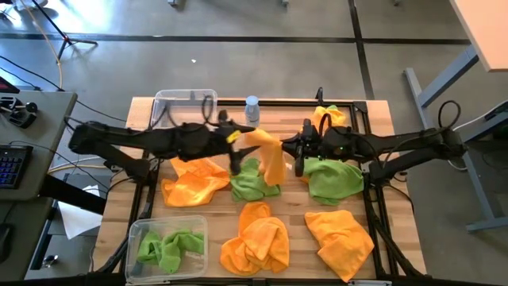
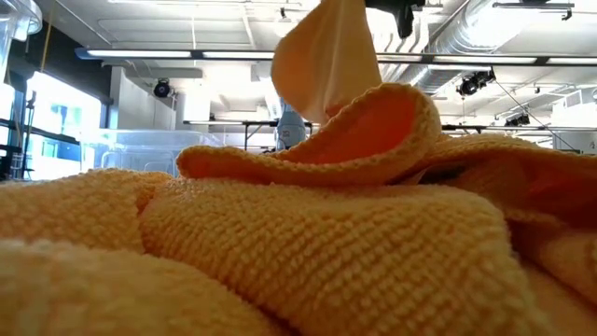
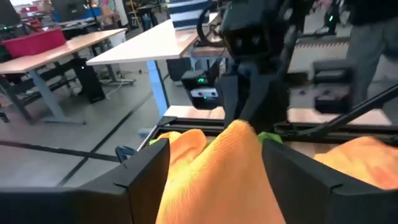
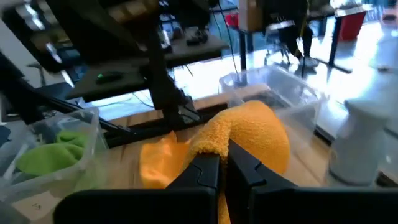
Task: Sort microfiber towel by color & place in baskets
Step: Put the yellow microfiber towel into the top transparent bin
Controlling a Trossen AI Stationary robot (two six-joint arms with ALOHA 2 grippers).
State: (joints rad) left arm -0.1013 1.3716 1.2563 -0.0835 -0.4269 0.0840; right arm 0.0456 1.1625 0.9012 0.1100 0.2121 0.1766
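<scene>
One orange towel [image 1: 270, 155] is lifted above the table's middle, spanning my two grippers. My left gripper [image 1: 233, 137] is at its left end and my right gripper [image 1: 295, 149] at its right end, the left one opening and the right one shut on it. In the low view it hangs at the top [image 2: 326, 51]. More orange towels [image 1: 194, 183] [image 1: 254, 242] [image 1: 340, 238] and green ones [image 1: 254, 183] [image 1: 333, 179] lie crumpled on the table. The near-left basket [image 1: 136, 230] holds green cloths. The far-left basket [image 1: 186, 102] looks bare. My left gripper has a thick bunch of the orange towel [image 3: 217, 168] between its two fingers [image 3: 146, 171], filling the gap; it comes level from the table's left. The cloth is lifted clear. My right gripper pinches a folded edge of the same towel [image 4: 214, 140] between its fingertips [image 4: 208, 163], level from the right; the cloth droops slack below.
A small clear bottle [image 1: 252, 109] stands at the far edge beside the far-left basket. An orange and green heap [image 1: 329, 117] lies at the far right. An orange towel [image 2: 280, 243] close to the low camera blocks most of that view. A black frame edges the table.
</scene>
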